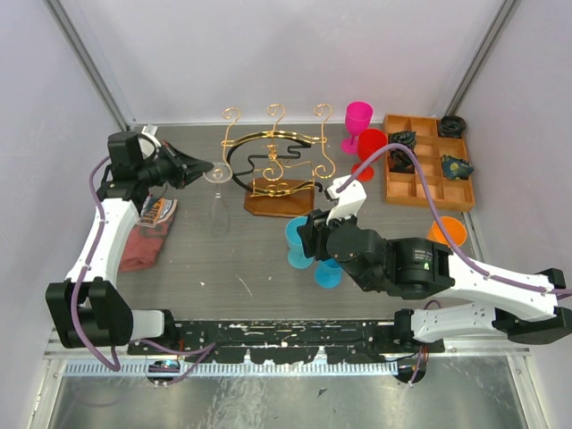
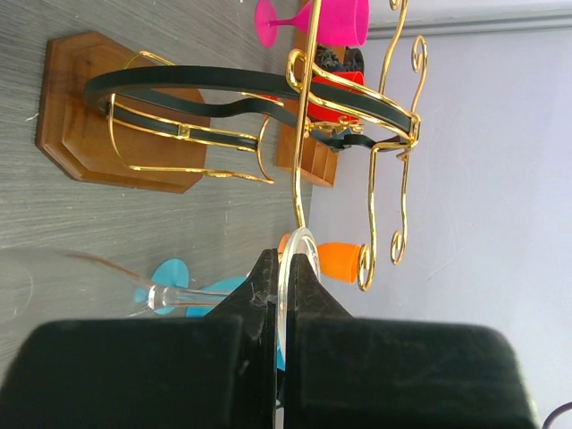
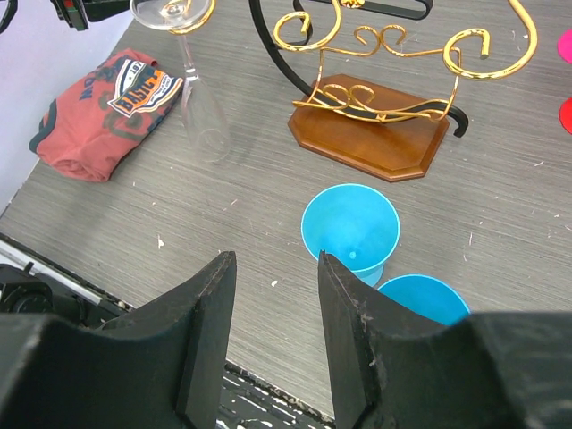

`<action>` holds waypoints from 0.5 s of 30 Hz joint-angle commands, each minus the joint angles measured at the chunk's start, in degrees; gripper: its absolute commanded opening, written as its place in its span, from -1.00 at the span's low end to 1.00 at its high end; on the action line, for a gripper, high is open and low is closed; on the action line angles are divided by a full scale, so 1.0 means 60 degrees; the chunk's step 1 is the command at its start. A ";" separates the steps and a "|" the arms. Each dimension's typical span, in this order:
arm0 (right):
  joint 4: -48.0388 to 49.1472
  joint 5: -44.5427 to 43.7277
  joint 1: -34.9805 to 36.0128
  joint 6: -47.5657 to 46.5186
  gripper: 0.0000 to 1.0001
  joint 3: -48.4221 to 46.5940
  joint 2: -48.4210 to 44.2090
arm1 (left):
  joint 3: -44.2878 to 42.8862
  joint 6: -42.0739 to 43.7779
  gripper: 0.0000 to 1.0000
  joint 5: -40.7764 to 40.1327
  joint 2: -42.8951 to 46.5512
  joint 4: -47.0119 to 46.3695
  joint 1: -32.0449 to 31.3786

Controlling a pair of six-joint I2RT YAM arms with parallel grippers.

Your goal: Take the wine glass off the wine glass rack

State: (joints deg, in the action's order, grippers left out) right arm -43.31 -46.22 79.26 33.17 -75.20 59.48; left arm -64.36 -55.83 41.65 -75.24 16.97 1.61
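Grey tabletop point(image 1: 241, 259), rack point(image 1: 277, 163) standing centre-back on its wooden base. At the rack's left end the glass point(image 3: 195, 94) hangs bowl-down, and the left fingers point(image 2: 255, 299) are clamped on its foot! Meanwhile the right fingers point(image 3: 206, 313) hover apart, empty, above two blue cups point(image 3: 350, 223) mid-tabletop.

The left gripper point(image 2: 286, 265) is clamped on the foot disc of the clear wine glass point(image 2: 159, 296), just beside the wine glass rack point(image 2: 302, 134).

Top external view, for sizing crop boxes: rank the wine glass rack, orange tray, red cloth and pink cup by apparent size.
1. wine glass rack
2. orange tray, slightly smaller
3. red cloth
4. pink cup
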 commanded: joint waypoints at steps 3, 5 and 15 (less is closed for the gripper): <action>0.0084 -0.0324 -0.0044 0.0164 -0.05 -0.0031 -0.0135 | 0.0369 -0.0088 -1.00 0.0487 0.0655 -0.0482 -0.0017; 0.0085 -0.0339 -0.0042 0.0170 -0.05 -0.0024 -0.0129 | 0.0445 -0.0161 -1.00 0.0521 0.0811 -0.0574 -0.0006; 0.0070 -0.0346 -0.0048 0.0110 -0.05 -0.0064 -0.0026 | 0.0591 -0.0901 -1.00 0.0952 0.0557 -0.1554 -0.0169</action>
State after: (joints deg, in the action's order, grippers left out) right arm -44.23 -46.30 79.26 33.17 -75.18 59.51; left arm -61.25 -59.09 44.58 -71.83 12.27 1.32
